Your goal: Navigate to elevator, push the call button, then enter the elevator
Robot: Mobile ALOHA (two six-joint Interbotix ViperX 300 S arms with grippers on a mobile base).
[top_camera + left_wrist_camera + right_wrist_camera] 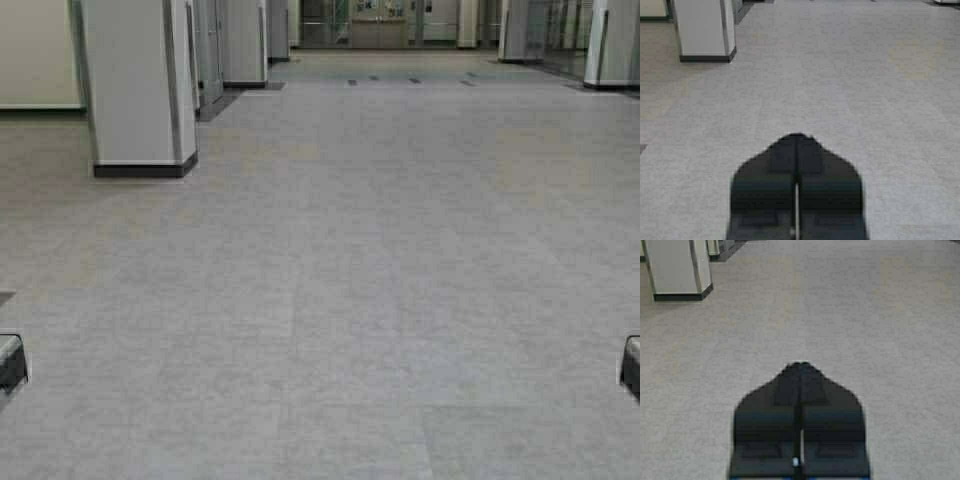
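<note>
I am in a wide lobby with a grey tiled floor (350, 280). A strip of brushed steel (207, 50) shows between the white pillars at the far left; I cannot tell whether it is the elevator. The call button is out of view. My left gripper (797, 136) is shut and empty, held low over the floor, and is outside the high view (10, 362). My right gripper (801, 364) is also shut and empty, and is outside the high view (630, 365).
A white square pillar (138, 85) with a dark base stands ahead on the left, with more pillars (245, 40) behind it. Another pillar (612, 42) stands at the far right. Glass doors and a counter (378, 25) close the far end.
</note>
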